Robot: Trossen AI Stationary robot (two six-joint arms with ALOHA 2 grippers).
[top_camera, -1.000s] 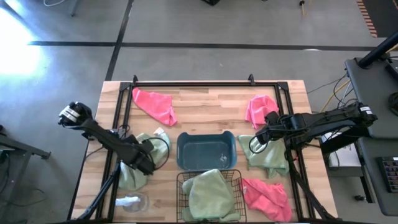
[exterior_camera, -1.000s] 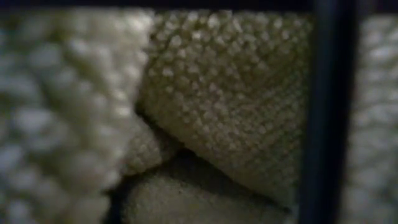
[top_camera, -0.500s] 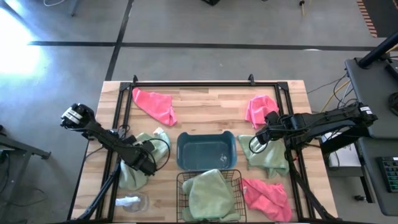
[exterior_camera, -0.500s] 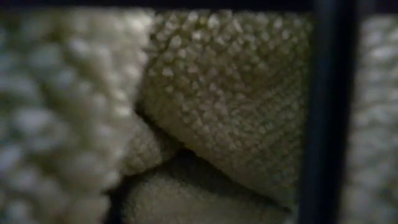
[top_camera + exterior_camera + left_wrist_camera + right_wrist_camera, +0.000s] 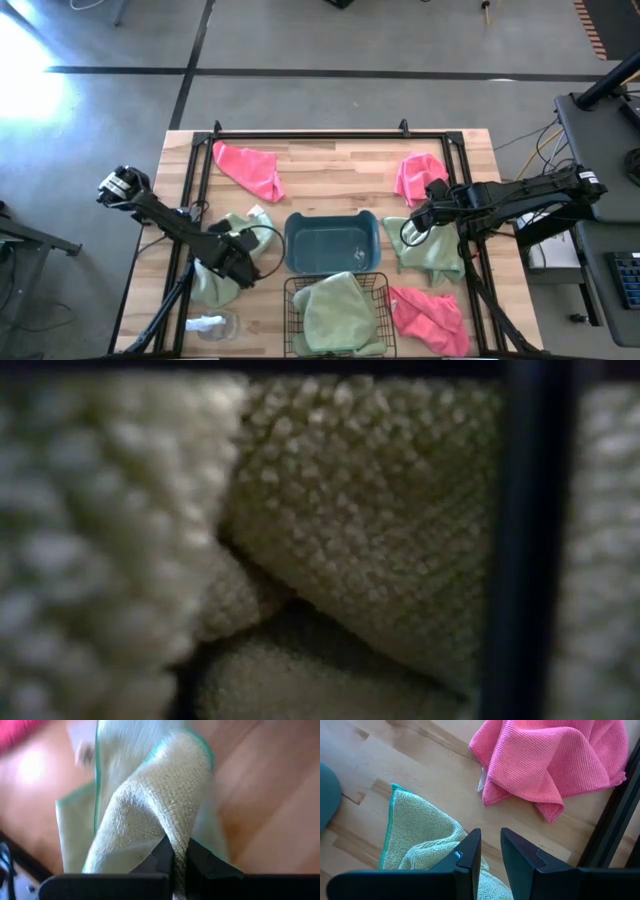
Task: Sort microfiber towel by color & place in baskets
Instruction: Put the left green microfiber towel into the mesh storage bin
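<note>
My left gripper (image 5: 242,267) is low over the table's left side, shut on a sage green towel (image 5: 214,278) that lies crumpled there. In the left wrist view, a ridge of that towel (image 5: 150,800) rises up to the fingers. My right gripper (image 5: 408,232) hovers open over the edge of a second green towel (image 5: 432,252) on the right; in the right wrist view, wood shows between its fingers (image 5: 470,851). A third green towel (image 5: 335,312) fills the black wire basket (image 5: 290,300). The blue-grey bin (image 5: 332,243) stands at the centre. My left gripper pinches a raised fold of the green towel (image 5: 176,827) between its two fingers (image 5: 164,856). The fingers come from above, slanting down. The fold stands up as a ridge into the fingers. The towel's flat parts (image 5: 75,825) lie spread on the wood.
Pink towels lie at the far left (image 5: 250,168), the far right (image 5: 418,175) and the near right (image 5: 428,312). A small white-and-clear object (image 5: 212,325) sits near the front left corner. A black frame (image 5: 310,134) runs round the table. The low view is filled by towel (image 5: 350,520) behind a wire (image 5: 525,540).
My left gripper has gone a little toward the table's near edge and toward the wire basket, staying low over the left green towel. The right arm and the other towels have kept still.
</note>
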